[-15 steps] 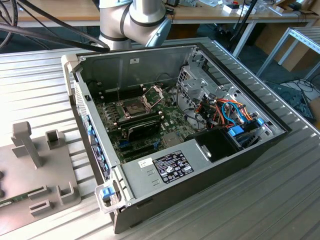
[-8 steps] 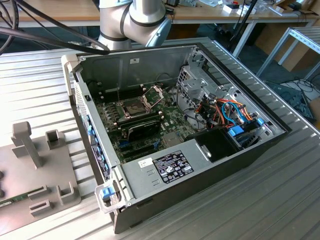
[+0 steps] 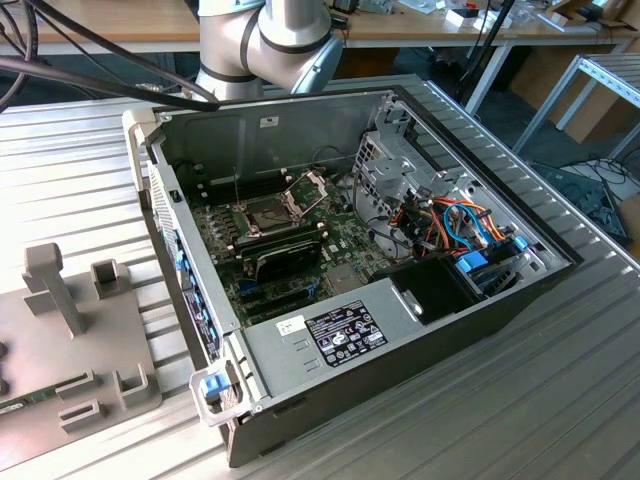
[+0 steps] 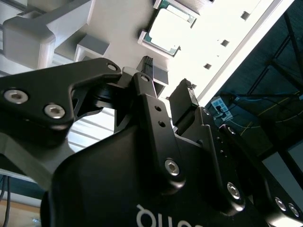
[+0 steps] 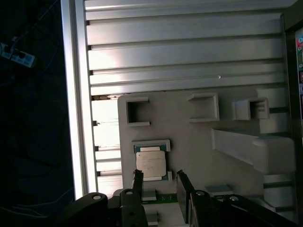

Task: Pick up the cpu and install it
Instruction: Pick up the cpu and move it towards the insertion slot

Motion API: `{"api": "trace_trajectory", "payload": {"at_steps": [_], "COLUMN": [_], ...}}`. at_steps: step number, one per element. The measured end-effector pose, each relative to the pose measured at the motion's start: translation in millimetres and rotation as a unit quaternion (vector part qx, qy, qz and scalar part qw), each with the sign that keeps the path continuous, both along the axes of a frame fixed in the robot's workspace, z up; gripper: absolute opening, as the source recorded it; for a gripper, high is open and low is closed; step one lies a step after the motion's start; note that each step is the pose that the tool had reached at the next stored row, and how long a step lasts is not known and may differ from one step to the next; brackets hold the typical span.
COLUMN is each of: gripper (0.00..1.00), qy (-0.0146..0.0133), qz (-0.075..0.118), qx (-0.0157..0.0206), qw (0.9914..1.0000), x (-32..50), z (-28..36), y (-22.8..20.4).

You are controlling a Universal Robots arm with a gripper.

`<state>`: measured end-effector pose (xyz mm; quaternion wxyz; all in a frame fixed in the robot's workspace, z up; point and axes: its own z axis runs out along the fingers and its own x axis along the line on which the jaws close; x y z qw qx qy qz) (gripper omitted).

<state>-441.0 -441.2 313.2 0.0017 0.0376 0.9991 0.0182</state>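
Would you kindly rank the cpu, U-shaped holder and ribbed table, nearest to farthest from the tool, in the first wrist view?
1. cpu, just ahead of the tool, on the grey plate.
2. U-shaped holder, beyond the cpu on that plate.
3. ribbed table, past the plate's edge.
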Motion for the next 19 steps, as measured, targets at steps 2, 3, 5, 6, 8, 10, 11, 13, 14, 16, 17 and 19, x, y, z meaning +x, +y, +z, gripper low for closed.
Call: {"api": "trace_trajectory", "payload": {"at_steps": [2, 3, 5, 6, 8, 10, 11, 13, 14, 16, 17, 19], "gripper": [0.42, 0.42, 0.42, 0.42, 0.42, 0.42, 0.42, 0.42, 0.42, 0.42, 0.42, 0.42], "qy": [0.0000, 0.0000, 0.0000, -0.0002, 0.0000, 0.0000, 0.0000, 0.0000, 0.0000, 0.0000, 0.0000, 0.0000], "qz": [0.000, 0.000, 0.000, 0.000, 0.000, 0.000, 0.000, 0.000, 0.000, 0.000, 0.000, 0.000], "qx": [0.0000, 0.0000, 0.0000, 0.0001, 0.0003, 0.0007, 0.0009, 0.0010, 0.0011, 0.0011, 0.0012, 0.0012], "qw": [1.00000, 1.00000, 1.00000, 1.00000, 1.00000, 1.00000, 1.00000, 1.00000, 1.00000, 1.00000, 1.00000, 1.00000], "x": [0.0, 0.0, 0.0, 0.0, 0.0, 0.0, 0.0, 0.0, 0.0, 0.0, 0.0, 0.0], "z": [-0.1, -0.2, -0.6, -1.3, -3.5, -6.8, -8.2, -9.3, -9.8, -10.8, -11.2, -12.0], "y": [0.0, 0.0, 0.0, 0.0, 0.0, 0.0, 0.0, 0.0, 0.0, 0.0, 0.0, 0.0]}}
